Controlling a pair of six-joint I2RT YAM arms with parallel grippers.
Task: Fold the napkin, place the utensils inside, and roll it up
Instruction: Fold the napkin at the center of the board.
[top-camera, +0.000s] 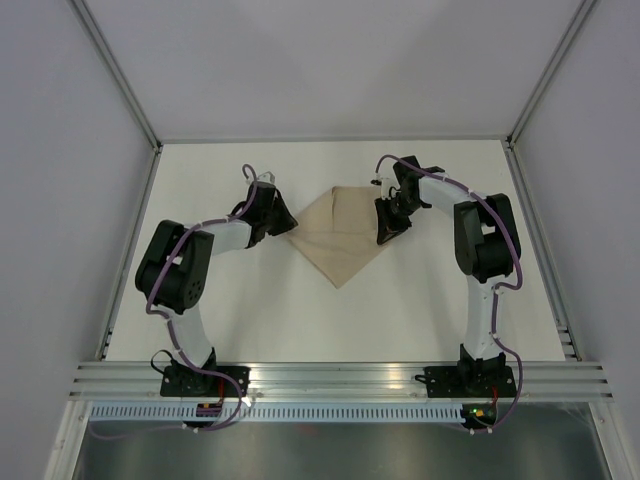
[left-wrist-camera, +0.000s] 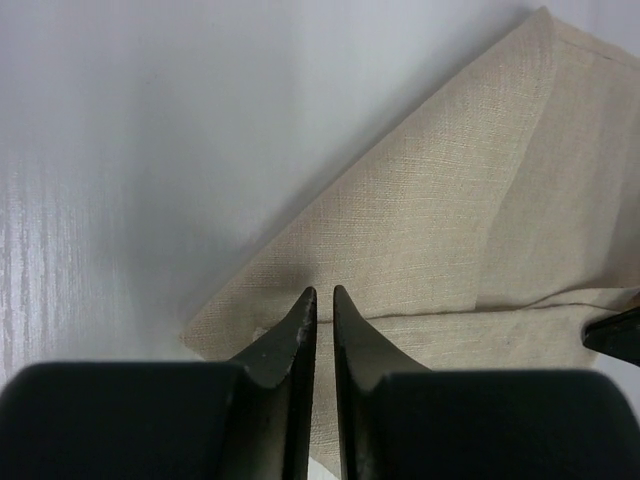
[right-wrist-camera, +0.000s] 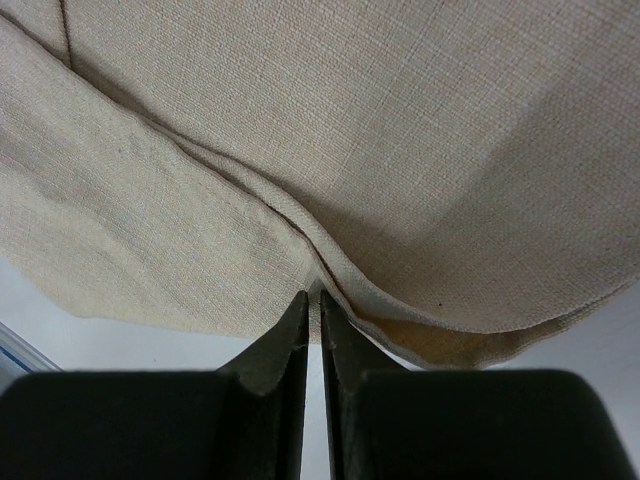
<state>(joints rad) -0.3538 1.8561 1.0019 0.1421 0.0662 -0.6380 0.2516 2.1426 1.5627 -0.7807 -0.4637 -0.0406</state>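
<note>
The tan napkin (top-camera: 340, 240) lies on the white table, partly folded, with one point toward the arms. My left gripper (top-camera: 286, 222) is at its left corner. In the left wrist view the jaws (left-wrist-camera: 321, 292) are nearly closed over a fold edge of the napkin (left-wrist-camera: 450, 230), with cloth between them. My right gripper (top-camera: 386, 228) is at the right corner. In the right wrist view it (right-wrist-camera: 313, 295) pinches the hemmed edge of the napkin (right-wrist-camera: 400, 120), which is lifted and curls over a lower layer. No utensils are in view.
The white table (top-camera: 250, 300) is enclosed by grey walls with metal frame rails at its left, right and back edges. A dark tip of the right gripper (left-wrist-camera: 615, 335) shows at the right edge of the left wrist view.
</note>
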